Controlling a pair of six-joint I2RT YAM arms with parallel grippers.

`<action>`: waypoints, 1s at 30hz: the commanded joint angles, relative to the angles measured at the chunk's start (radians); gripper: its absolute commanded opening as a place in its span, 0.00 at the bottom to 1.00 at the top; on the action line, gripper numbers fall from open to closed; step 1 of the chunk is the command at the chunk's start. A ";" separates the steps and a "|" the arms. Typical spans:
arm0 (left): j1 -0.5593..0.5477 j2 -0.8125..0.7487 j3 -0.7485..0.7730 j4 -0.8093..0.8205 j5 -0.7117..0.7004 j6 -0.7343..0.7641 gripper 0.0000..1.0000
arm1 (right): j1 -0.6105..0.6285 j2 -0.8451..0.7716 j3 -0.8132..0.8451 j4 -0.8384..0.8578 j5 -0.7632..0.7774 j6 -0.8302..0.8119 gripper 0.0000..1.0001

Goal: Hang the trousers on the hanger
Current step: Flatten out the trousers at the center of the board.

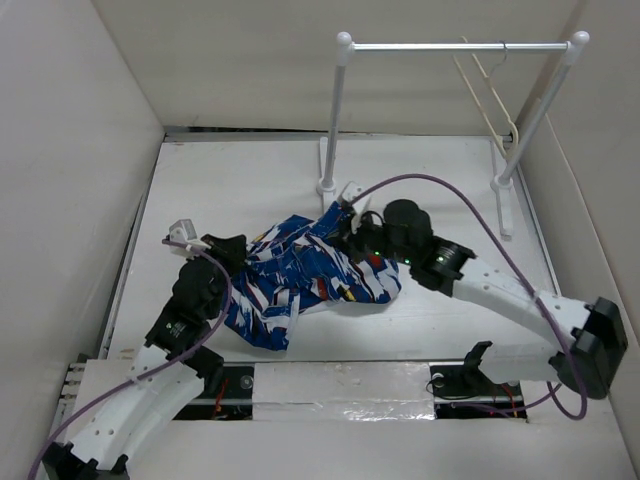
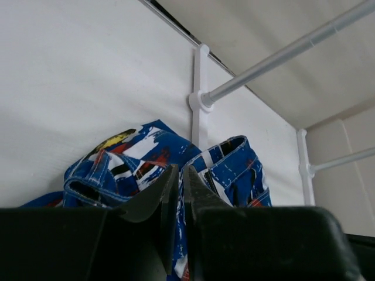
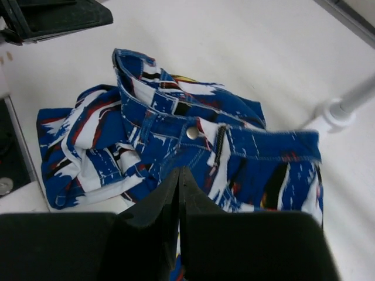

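Trousers [image 1: 290, 275]: one pair; hanger [image 1: 490, 97]: one

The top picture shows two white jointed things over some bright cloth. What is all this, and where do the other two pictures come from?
Those are two robot arms bolted at the near edge of a white table. The top picture is taken by a fixed camera above and behind them. The other two come from small cameras on each wrist, so the dark shapes at the bottom are that arm's own two fingers. On the table lies a crumpled pair of blue printed trousers. The left gripper and the right gripper each look empty and nearly or fully shut, above the fabric. At the back stands a white rail stand, with a thin pale hanger hanging from its bar; the trousers are not on it yet.
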 commanded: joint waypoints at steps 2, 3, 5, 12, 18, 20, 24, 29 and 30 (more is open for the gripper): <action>-0.004 -0.078 -0.021 -0.158 -0.096 -0.101 0.12 | 0.082 0.196 0.189 0.063 -0.031 -0.090 0.25; -0.004 -0.091 -0.021 -0.204 -0.116 -0.118 0.16 | 0.091 0.233 0.215 0.066 -0.038 -0.116 0.49; -0.004 -0.162 -0.025 -0.223 -0.149 -0.141 0.27 | 0.102 0.308 0.296 0.066 -0.079 -0.147 0.66; -0.004 -0.342 0.060 -0.249 -0.194 -0.112 0.36 | 0.111 0.608 0.591 -0.107 -0.202 -0.323 0.89; -0.004 -0.325 0.045 -0.278 -0.157 -0.121 0.39 | 0.131 0.750 0.708 -0.189 -0.186 -0.364 0.96; -0.004 -0.319 0.041 -0.288 -0.151 -0.126 0.39 | 0.131 0.798 0.748 -0.232 -0.194 -0.368 0.96; -0.004 -0.326 0.037 -0.271 -0.142 -0.117 0.41 | 0.155 0.836 0.768 -0.261 -0.205 -0.387 0.96; -0.004 -0.319 0.016 -0.257 -0.133 -0.117 0.42 | 0.168 0.856 0.746 -0.230 -0.176 -0.376 0.91; -0.004 -0.313 0.022 -0.254 -0.130 -0.114 0.42 | 0.168 0.867 0.757 -0.232 -0.173 -0.373 0.85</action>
